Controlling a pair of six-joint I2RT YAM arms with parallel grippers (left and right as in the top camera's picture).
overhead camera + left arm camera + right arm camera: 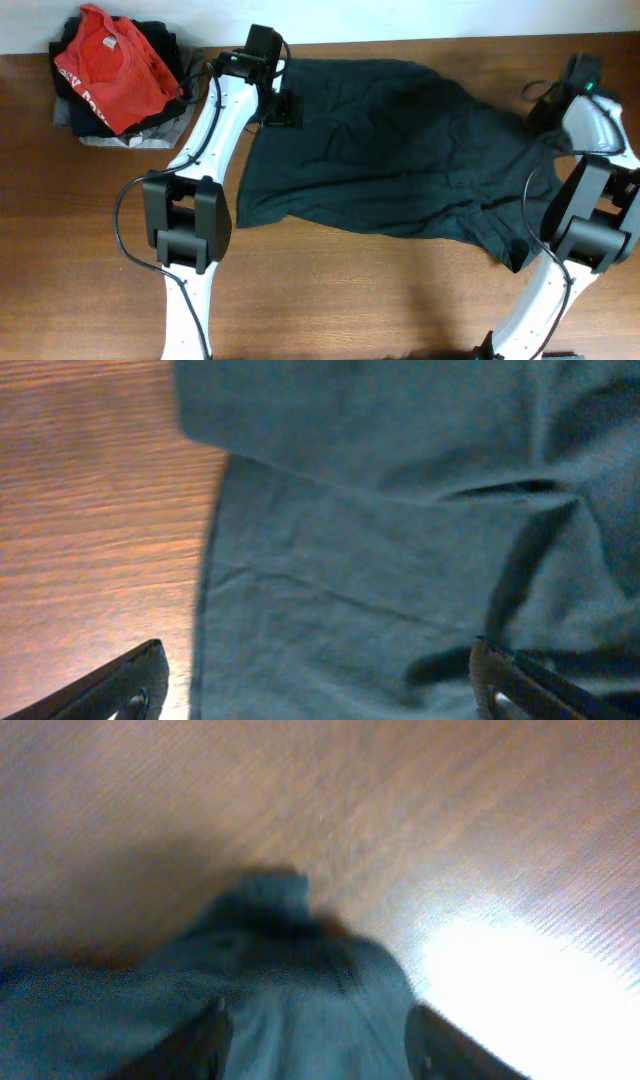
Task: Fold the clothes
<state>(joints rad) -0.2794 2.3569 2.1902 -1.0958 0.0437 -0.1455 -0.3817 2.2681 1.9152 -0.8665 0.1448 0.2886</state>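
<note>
The brown wooden surface (400, 300) carries the large, dark charcoal, wrinkly garment (390, 150), which is spread wide across its middle. I judge that I am at the laying-out step, with no neat fold made yet. My left gripper (315, 675) hangs wide open over the garment's left edge. My right gripper (320, 1040) has its fingers apart at a bunched right corner, clamping nothing. Next, both must pinch matching edges and carry them across evenly.
</note>
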